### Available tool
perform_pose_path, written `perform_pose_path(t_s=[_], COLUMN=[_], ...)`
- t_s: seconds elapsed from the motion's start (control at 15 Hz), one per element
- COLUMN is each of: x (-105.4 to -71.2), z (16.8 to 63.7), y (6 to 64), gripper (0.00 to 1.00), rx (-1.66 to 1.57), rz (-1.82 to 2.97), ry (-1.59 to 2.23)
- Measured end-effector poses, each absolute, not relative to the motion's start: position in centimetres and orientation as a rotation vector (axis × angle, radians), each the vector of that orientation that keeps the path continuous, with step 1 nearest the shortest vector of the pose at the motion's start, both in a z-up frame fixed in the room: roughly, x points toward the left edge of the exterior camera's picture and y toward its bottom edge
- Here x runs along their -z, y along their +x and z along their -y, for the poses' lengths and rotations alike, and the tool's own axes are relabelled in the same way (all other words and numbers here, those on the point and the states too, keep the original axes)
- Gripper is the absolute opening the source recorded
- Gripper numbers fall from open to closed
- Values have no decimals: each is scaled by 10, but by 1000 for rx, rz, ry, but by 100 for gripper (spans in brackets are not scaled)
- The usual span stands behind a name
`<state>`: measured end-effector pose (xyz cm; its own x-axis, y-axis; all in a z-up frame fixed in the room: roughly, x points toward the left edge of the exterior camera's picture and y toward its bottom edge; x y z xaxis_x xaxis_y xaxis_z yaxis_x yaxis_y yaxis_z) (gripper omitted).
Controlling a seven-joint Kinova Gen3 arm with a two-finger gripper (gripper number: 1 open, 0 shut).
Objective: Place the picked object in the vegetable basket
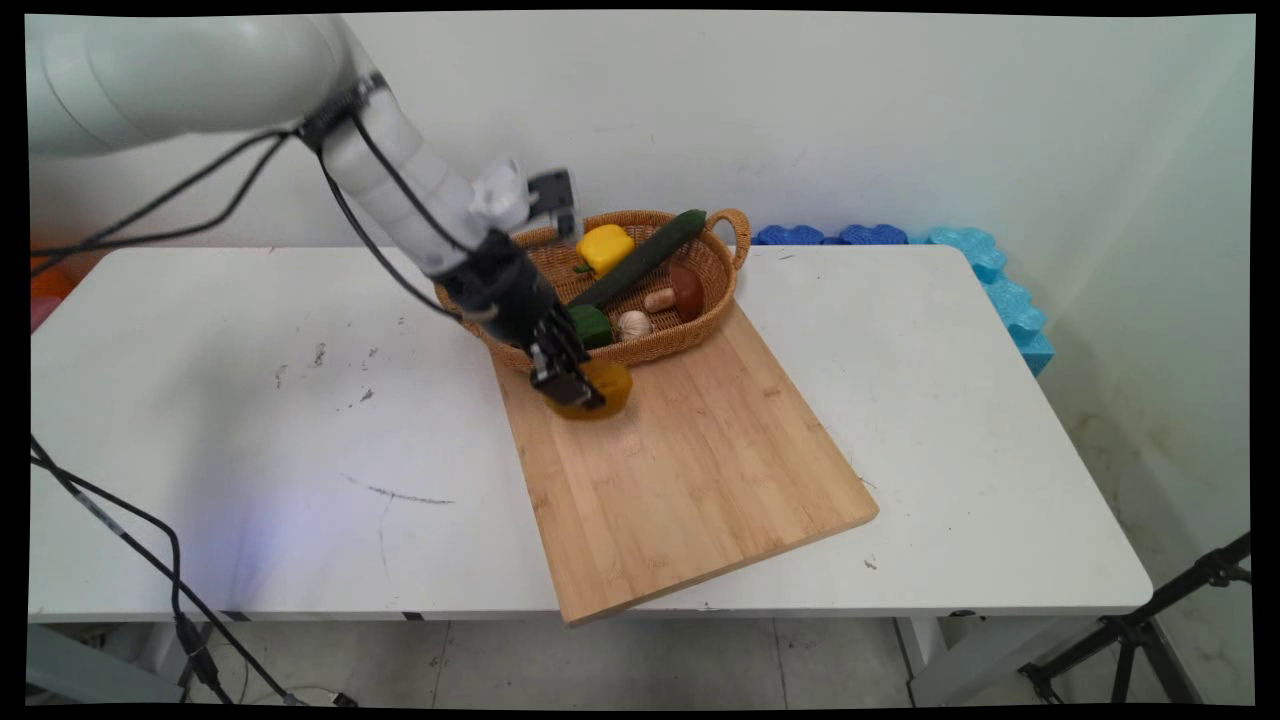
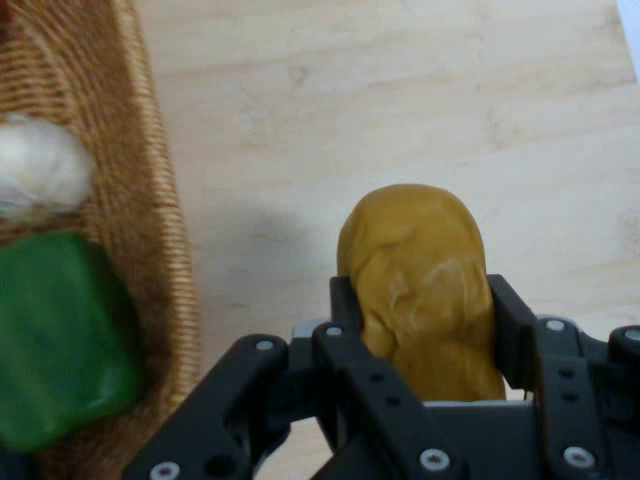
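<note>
My gripper is shut on a mustard-brown, potato-like thing, held just over the far left corner of the wooden cutting board. In the hand view the potato-like thing stands between the two black fingers, with the board below it. Right behind it sits a wicker basket. The basket holds a yellow pepper, a cucumber, a mushroom, a garlic bulb and a green pepper. In the hand view the green pepper and the garlic lie at the left, inside the basket wall.
The board lies slantwise on the white table, reaching its near edge. Blue foam pieces line the wall at the table's far right. Black cables hang off the table's left front. A tripod leg stands at the lower right.
</note>
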<state>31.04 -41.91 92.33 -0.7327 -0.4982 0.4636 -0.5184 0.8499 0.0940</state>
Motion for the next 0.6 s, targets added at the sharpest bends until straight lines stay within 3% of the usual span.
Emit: perform_pose_path(t_s=[0.33,0.6], x=[-975,-997], z=[450,488], y=[335,362], gripper=[0,0], rx=[-143,-245], rz=[2483,2460], ry=[826,940])
